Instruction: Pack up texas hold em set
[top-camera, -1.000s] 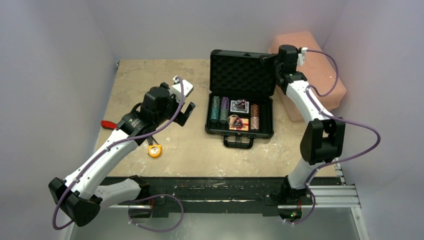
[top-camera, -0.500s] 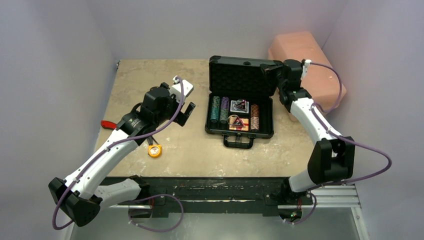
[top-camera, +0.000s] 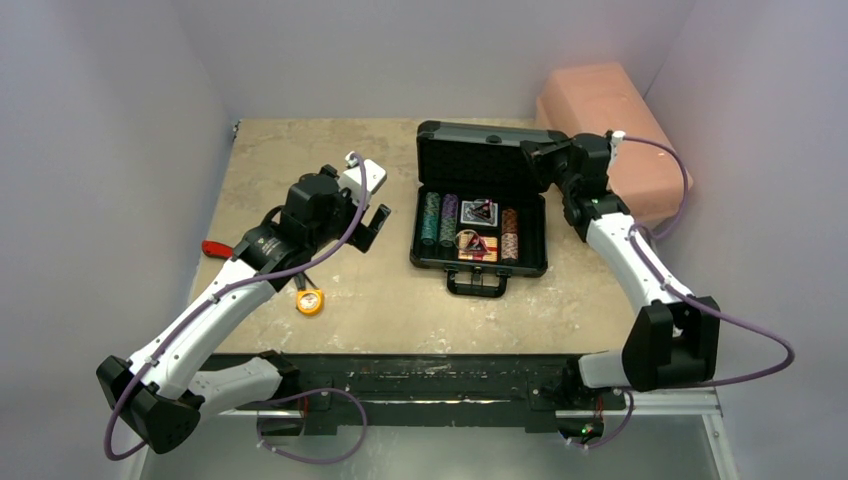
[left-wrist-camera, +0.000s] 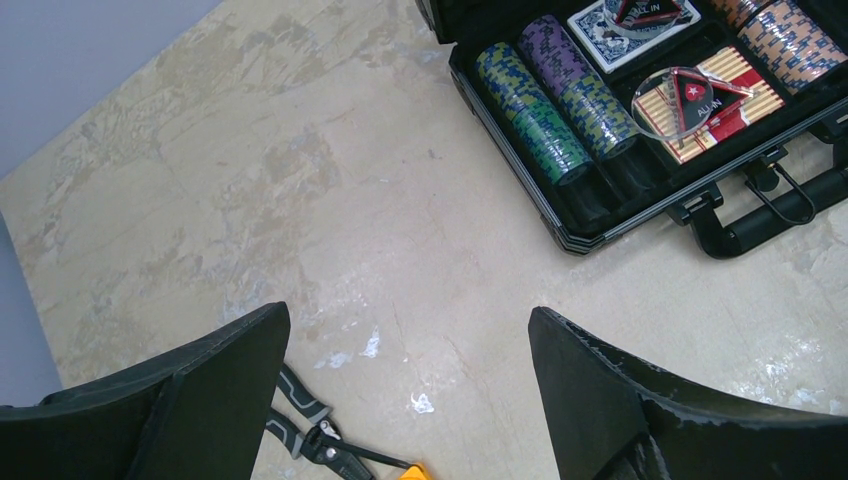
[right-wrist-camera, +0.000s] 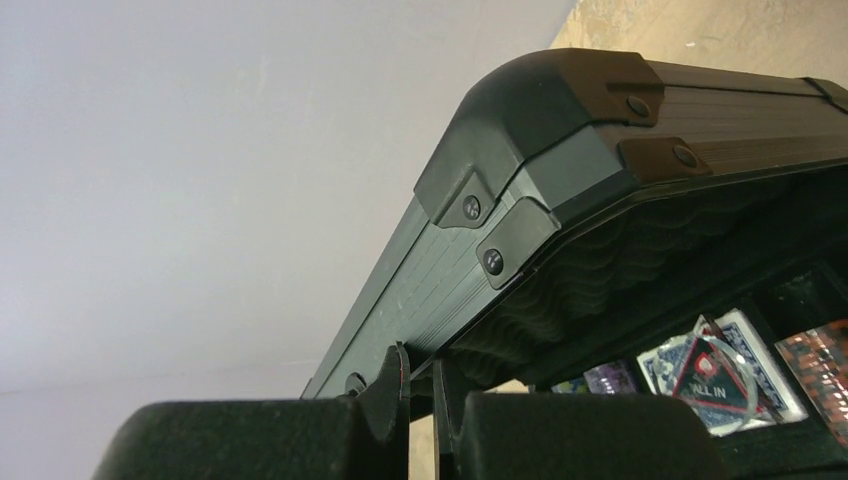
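**Top view:** The black briefcase (top-camera: 478, 268) sits in the middle of the table (top-camera: 290, 160), its lid (top-camera: 480, 134) tipped forward over the tray, partway to closed. The right fingers (top-camera: 540, 160) meet the lid at its far right corner, just in front of a pink box (top-camera: 600, 100). The left fingers (top-camera: 373, 225) hang spread beside the case's left flank, apart from it. An orange tape measure (top-camera: 310, 302) lies nearer the front edge.

**Left wrist:** The left fingers (left-wrist-camera: 408, 320) stand wide apart over bare table, holding nothing. Beyond them the tray shows rows of teal chips (left-wrist-camera: 530, 115), purple chips (left-wrist-camera: 585, 85) and brown chips (left-wrist-camera: 790, 40). It also holds a blue deck (left-wrist-camera: 600, 30) and a red deck (left-wrist-camera: 735, 85) with a clear disc (left-wrist-camera: 690, 92) resting on it. The handle (left-wrist-camera: 770, 215) is at the front.

**Right wrist:** The right fingers (right-wrist-camera: 420, 378) are drawn together to a thin slit against the lid's rear edge, seemingly pushing rather than pinching. Egg-crate foam (right-wrist-camera: 600, 270) lines the underside.

The set looks stowed, so only the closing seems left. A push at one corner with nothing bracing the case could skid or twist it toward the front edge. The fingers could slip off the smooth corner and let the lid slam. A jolt might throw the loose disc into the seam and stop the lid shutting flush.
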